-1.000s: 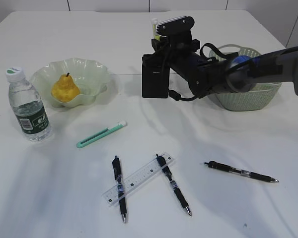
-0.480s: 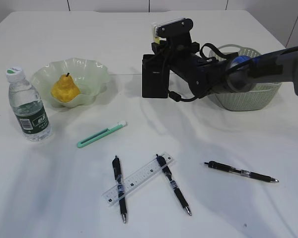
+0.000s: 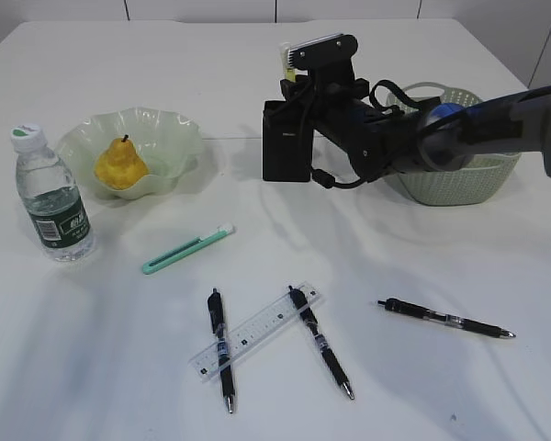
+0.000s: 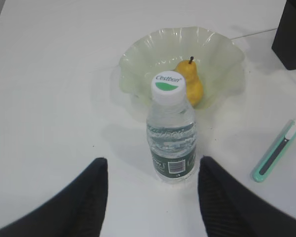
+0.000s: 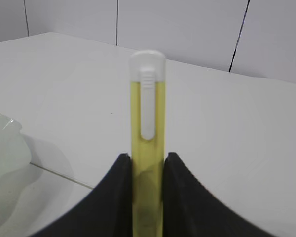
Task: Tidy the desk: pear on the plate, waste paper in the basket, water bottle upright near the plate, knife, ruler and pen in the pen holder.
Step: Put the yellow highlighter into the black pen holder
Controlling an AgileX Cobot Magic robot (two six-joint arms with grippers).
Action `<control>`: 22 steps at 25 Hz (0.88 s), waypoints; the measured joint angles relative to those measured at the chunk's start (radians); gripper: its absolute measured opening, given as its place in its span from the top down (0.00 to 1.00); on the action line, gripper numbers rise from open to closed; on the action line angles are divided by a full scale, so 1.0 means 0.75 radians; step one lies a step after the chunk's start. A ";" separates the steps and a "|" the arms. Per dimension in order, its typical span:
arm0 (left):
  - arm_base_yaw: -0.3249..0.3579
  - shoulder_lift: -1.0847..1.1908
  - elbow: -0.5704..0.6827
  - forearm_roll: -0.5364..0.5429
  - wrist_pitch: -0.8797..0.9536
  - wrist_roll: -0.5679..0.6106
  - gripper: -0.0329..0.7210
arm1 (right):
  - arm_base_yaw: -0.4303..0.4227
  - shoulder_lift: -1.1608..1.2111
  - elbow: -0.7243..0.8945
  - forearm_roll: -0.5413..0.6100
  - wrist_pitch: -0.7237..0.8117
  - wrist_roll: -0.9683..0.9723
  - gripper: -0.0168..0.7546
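Note:
My right gripper (image 5: 147, 159) is shut on a yellow knife (image 5: 147, 123) with a white slider, held upright with its lower end inside the black pen holder (image 3: 285, 142). The same gripper (image 3: 294, 84) shows in the exterior view, with the knife top (image 3: 286, 50) poking up. My left gripper (image 4: 153, 170) is open and empty, just short of the upright water bottle (image 4: 171, 133). The pear (image 3: 119, 165) lies in the green wavy plate (image 3: 170, 138). The clear ruler (image 3: 255, 331) lies across two pens (image 3: 220, 349) on the desk. Blue waste paper shows in the basket.
A green knife (image 3: 187, 250) lies between the plate and the pens. A third pen (image 3: 445, 319) lies at the right front. The woven basket (image 3: 459, 184) stands behind my right arm. The bottle (image 3: 53, 197) stands left of the plate.
My right gripper with the yellow knife has shifted slightly down over the pen holder. Nothing else has moved.

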 joint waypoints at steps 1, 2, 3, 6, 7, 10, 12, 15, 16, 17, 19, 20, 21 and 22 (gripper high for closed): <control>0.000 0.000 0.000 0.000 0.000 0.000 0.41 | 0.000 0.000 0.000 0.000 0.000 0.000 0.76; 0.000 0.000 0.000 0.000 0.000 0.000 0.41 | 0.000 0.000 0.000 0.002 0.000 0.000 0.76; 0.000 0.000 0.000 0.000 0.000 0.000 0.41 | 0.000 0.000 0.000 0.000 0.000 0.000 0.76; 0.000 0.000 0.000 0.000 0.000 0.000 0.41 | 0.000 0.000 0.000 0.005 0.000 0.000 0.75; 0.000 0.000 0.000 0.000 0.000 0.000 0.41 | 0.000 0.000 0.000 0.005 0.000 0.000 0.75; 0.000 0.000 0.000 0.000 0.000 0.000 0.41 | 0.000 0.000 0.000 0.007 0.000 0.000 0.75; 0.000 0.000 0.000 0.000 0.000 0.000 0.41 | 0.000 0.000 0.000 0.008 0.000 0.000 0.74; 0.000 0.000 0.000 0.000 0.000 0.000 0.41 | 0.000 0.000 0.000 0.010 0.000 0.000 0.74; 0.000 0.000 0.000 0.000 0.000 0.000 0.41 | 0.000 0.000 0.000 0.010 0.000 0.000 0.73; 0.000 0.000 0.000 0.000 0.000 0.000 0.41 | 0.000 0.000 0.000 0.010 0.000 0.000 0.73; 0.000 0.000 0.000 0.000 0.000 0.000 0.41 | 0.000 0.000 -0.011 0.010 0.002 0.002 0.73; 0.000 0.000 0.000 0.000 0.000 0.000 0.41 | 0.000 0.000 -0.017 0.013 0.006 0.002 0.73; 0.000 0.000 0.000 0.000 0.000 0.000 0.41 | 0.000 0.000 -0.028 0.019 0.024 0.002 0.72; 0.000 0.000 0.000 0.000 0.000 0.000 0.41 | 0.000 0.000 -0.040 0.022 0.049 0.002 0.72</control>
